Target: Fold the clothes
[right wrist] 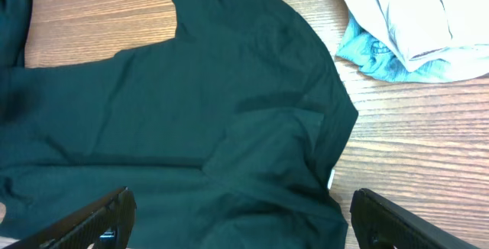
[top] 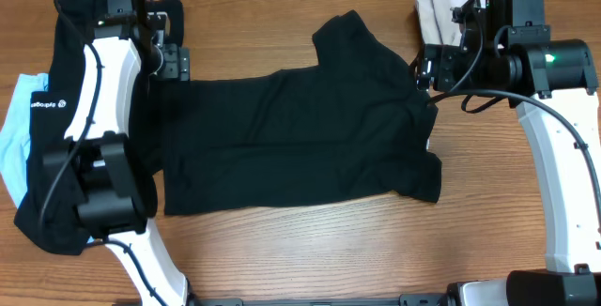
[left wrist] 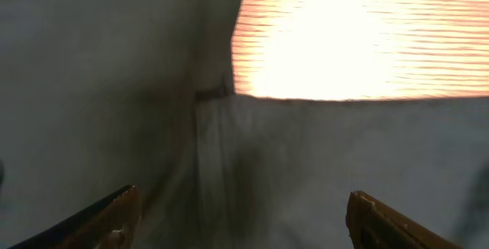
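A black T-shirt (top: 291,137) lies spread flat across the middle of the wooden table, one sleeve pointing to the back and its collar end at the right. My left gripper (top: 177,62) is open low over the shirt's left back corner; its wrist view shows dark cloth (left wrist: 306,173) between the spread fingers (left wrist: 241,222) and bright wood beyond. My right gripper (top: 424,69) is open above the shirt's right edge; its wrist view shows the shirt (right wrist: 191,111) below the spread fingers (right wrist: 241,218), not touching it.
A heap of black and light blue clothes (top: 38,137) lies under the left arm at the left edge. A white and light blue pile (top: 446,1) lies at the back right, also in the right wrist view (right wrist: 412,27). Bare wood (top: 329,250) runs along the front.
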